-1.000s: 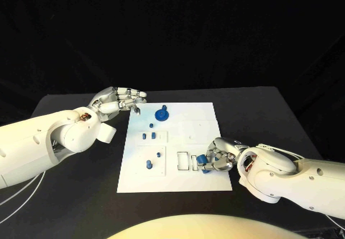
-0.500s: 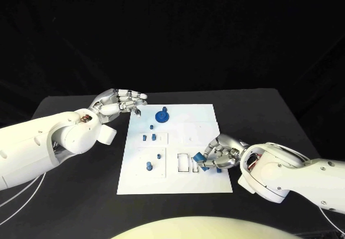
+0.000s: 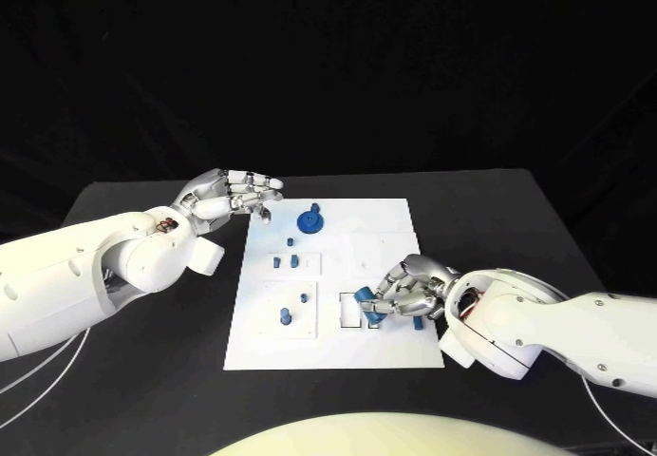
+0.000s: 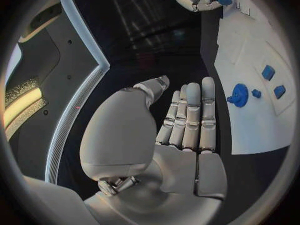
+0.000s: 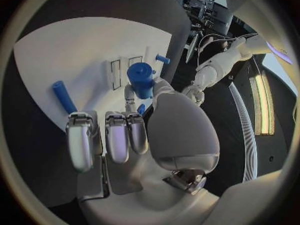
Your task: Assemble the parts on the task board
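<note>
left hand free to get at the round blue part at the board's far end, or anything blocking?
Probably yes. The left hand hovers open just off the task board's far left corner, holding nothing, and the round blue part stands beside it with nothing between. The right hand is busy at the near end.

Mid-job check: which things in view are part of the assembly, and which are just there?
Part of the job:
- task board
- blue part held in the right hand
- blue round part near the board's far edge
- small blue parts standing in the board
- left hand, holding nothing, at the board's far left corner

Just there:
- black table
</note>
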You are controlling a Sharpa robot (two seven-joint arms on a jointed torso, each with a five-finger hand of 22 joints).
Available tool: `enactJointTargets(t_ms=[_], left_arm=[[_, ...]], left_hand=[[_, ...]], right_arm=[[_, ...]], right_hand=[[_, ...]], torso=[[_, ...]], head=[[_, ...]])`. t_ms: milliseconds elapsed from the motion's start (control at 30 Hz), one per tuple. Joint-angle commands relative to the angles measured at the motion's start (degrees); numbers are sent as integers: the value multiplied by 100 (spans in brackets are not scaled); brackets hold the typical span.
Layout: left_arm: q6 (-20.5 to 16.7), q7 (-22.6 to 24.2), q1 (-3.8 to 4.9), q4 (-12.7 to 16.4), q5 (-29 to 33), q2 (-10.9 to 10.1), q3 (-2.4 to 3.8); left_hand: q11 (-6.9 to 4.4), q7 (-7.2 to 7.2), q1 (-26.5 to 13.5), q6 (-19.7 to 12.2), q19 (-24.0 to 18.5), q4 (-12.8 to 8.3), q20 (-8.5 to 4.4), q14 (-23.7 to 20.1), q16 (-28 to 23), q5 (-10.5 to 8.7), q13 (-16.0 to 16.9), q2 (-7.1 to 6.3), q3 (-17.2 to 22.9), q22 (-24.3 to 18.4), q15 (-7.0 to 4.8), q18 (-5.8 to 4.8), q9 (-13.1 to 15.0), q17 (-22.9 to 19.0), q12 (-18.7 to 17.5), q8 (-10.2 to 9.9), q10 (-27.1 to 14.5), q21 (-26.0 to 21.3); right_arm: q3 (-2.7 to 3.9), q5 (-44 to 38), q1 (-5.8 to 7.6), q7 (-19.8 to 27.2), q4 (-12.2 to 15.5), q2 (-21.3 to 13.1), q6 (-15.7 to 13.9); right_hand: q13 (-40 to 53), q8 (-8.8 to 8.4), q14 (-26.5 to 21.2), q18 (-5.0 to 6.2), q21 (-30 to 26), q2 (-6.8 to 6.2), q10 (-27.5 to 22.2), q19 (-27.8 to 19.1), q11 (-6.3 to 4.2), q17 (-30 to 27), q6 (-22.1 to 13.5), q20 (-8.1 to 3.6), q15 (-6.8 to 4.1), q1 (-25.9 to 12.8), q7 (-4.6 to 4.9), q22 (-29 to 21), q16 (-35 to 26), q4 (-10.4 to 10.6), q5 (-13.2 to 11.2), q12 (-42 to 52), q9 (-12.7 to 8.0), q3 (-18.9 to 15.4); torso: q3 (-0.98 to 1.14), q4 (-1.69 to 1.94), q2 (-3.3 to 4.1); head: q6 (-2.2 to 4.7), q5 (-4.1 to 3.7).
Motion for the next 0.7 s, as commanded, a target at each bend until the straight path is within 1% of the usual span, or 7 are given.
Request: enactJointTargets(t_ms=[33,100,233,367,433,500,700], left_arm=[[115,12,-7,14,35,16,4],[123,7,-7,13,35,20,4],[134,-1,-7,15,35,19,4],[139,-10,-7,17,35,15,4],[135,-11,-7,18,35,12,4],[133,-11,-7,20,35,10,4],[132,-16,-7,30,35,2,4]], left_hand=[[-11,15,8,-33,49,35,9,-7,-23,5,5,5,-18,-11,28,80,-9,-10,33,-26,-51,-39],[-11,15,8,-33,49,35,9,-7,-23,5,5,5,-18,-11,28,80,-9,-10,33,-26,-51,-39],[-11,15,8,-33,49,35,9,-7,-23,5,5,5,-18,-11,28,80,-9,-10,33,-26,-51,-39],[-10,16,5,-34,50,40,10,-7,-23,5,5,5,-21,-13,30,80,-9,-11,34,-27,-54,-42],[-10,16,5,-34,50,40,10,-7,-23,5,5,5,-21,-13,30,80,-9,-11,34,-27,-54,-42],[-10,16,5,-34,50,40,10,-7,-23,5,5,5,-21,-13,30,80,-9,-11,34,-27,-54,-42],[-10,16,5,-34,50,40,10,-7,-23,5,5,5,-21,-13,30,80,-9,-11,34,-27,-54,-42]], right_arm=[[0,123,-19,-29,-121,145,80],[0,41,-45,-78,-233,274,47],[-1,-177,-81,-149,-411,446,0],[-1,-431,-102,-171,-553,566,72],[-1,-515,-113,-184,-594,605,137],[-2,-568,-125,-195,-624,636,195],[-4,-661,-152,-229,-666,686,289]], right_hand=[[1509,118,529,-74,10,1,606,523,-41,1183,121,-45,-40,-101,-99,1366,29,-85,14,22,88,121],[1509,130,529,-74,11,15,606,524,-42,1183,125,-45,-41,-226,-100,1368,28,-85,12,22,90,134],[1509,139,527,-73,4,11,606,522,-43,1175,129,-46,-42,-306,-101,1363,25,-85,11,22,92,137],[1509,147,528,-73,6,19,606,522,-45,1177,135,-47,-43,-352,-105,1365,25,-85,13,22,95,146],[1509,149,528,-71,-1,17,606,520,-46,1177,136,-47,-44,-372,-105,1361,25,-85,12,22,95,147],[1509,150,528,-74,9,14,606,523,-47,1180,136,-47,-44,-386,-105,1367,26,-85,12,22,96,147],[1509,153,527,-71,-2,7,606,520,-47,1174,134,-48,-45,-418,-105,1361,24,-84,11,22,96,147]], torso=[[0,3,1],[2,8,1],[1,11,1],[-2,7,2],[-2,7,2],[-1,5,4],[4,1,2]], head=[[-16,-6],[-23,-5],[-31,3],[-30,17],[-30,17],[-45,32],[-55,55]])
